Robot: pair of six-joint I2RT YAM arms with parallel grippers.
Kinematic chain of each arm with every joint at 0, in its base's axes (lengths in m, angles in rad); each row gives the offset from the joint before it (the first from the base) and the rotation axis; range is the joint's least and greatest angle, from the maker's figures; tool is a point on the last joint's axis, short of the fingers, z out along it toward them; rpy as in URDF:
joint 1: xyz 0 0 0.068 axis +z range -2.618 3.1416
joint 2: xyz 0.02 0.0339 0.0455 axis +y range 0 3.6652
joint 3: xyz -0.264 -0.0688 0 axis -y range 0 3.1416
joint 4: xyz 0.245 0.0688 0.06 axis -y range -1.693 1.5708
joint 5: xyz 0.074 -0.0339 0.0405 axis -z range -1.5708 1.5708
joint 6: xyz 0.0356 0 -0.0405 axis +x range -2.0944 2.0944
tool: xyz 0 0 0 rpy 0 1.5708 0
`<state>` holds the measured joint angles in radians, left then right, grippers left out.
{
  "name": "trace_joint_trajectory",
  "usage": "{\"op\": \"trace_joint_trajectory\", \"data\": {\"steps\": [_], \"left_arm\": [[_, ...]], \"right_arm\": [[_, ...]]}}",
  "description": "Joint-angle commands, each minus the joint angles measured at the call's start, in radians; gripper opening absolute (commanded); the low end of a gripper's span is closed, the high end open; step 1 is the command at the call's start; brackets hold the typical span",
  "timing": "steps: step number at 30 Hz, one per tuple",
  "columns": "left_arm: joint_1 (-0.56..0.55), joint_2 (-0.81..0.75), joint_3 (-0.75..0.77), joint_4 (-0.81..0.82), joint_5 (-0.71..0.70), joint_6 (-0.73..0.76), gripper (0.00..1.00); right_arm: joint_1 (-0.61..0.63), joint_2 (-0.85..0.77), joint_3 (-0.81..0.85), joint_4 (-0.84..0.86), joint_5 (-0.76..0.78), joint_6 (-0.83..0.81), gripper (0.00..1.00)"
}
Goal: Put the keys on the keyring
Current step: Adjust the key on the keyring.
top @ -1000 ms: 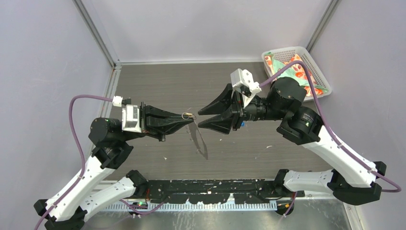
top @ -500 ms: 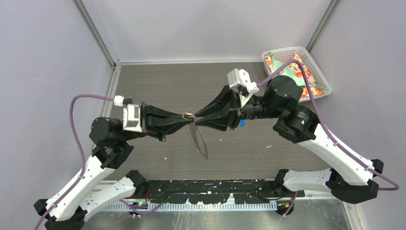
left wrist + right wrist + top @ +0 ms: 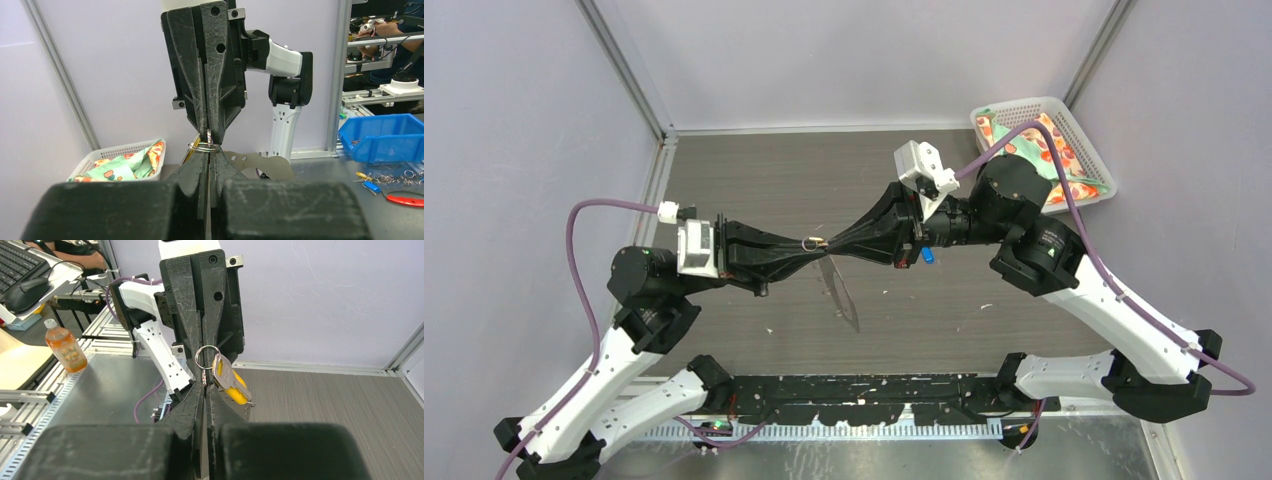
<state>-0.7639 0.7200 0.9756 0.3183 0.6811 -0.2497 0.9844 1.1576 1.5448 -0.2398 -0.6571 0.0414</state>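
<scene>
Jaws of both arms clenched, tips meeting on keyring (image 3: 205, 356); yellow key (image 3: 237, 390) dangles, blade half-hidden.

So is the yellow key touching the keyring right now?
Touching. The right wrist view shows the yellow key hanging from the keyring, with the key's metal top hooked through the ring's right side.
</scene>
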Motion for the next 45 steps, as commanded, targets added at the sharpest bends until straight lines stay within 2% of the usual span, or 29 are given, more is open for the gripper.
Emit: {"op": "trace_joint_trajectory", "data": {"steps": [1, 12, 16, 18, 20, 23, 30, 31, 34, 36, 45], "left_arm": [[-0.002, -0.010, -0.006, 0.008, -0.019, 0.028, 0.00], [-0.002, -0.001, -0.024, -0.036, -0.042, 0.056, 0.00], [-0.002, -0.002, -0.023, -0.048, -0.025, 0.058, 0.00], [-0.002, -0.002, -0.023, -0.051, -0.025, 0.059, 0.00], [-0.002, -0.004, -0.022, -0.051, -0.024, 0.059, 0.00], [-0.002, -0.005, -0.022, -0.054, -0.028, 0.062, 0.00], [0.000, -0.016, -0.027, -0.082, -0.061, 0.084, 0.00], [0.000, -0.021, -0.029, -0.098, -0.076, 0.097, 0.01], [0.000, -0.057, -0.052, -0.155, -0.104, 0.174, 0.21], [0.000, -0.090, -0.074, -0.204, -0.130, 0.234, 0.29], [0.000, -0.202, -0.145, -0.336, -0.191, 0.431, 0.33]], "right_arm": [[0.000, 0.004, 0.043, 0.033, -0.014, -0.002, 0.02], [-0.001, 0.003, 0.018, -0.012, 0.027, 0.011, 0.01], [0.000, 0.002, -0.006, 0.027, 0.057, 0.036, 0.17], [0.000, 0.003, -0.011, 0.040, 0.059, 0.044, 0.17], [0.000, 0.001, -0.012, 0.042, 0.060, 0.046, 0.15], [0.000, -0.004, -0.012, 0.042, 0.052, 0.040, 0.01], [0.000, -0.017, 0.005, -0.005, 0.074, 0.025, 0.01], [0.000, -0.023, 0.007, -0.020, 0.086, 0.017, 0.01], [0.000, -0.037, 0.034, -0.111, 0.108, -0.012, 0.01], [0.000, -0.037, 0.063, -0.178, 0.110, -0.029, 0.01], [0.000, 0.002, 0.151, -0.376, 0.077, -0.036, 0.01]]}}
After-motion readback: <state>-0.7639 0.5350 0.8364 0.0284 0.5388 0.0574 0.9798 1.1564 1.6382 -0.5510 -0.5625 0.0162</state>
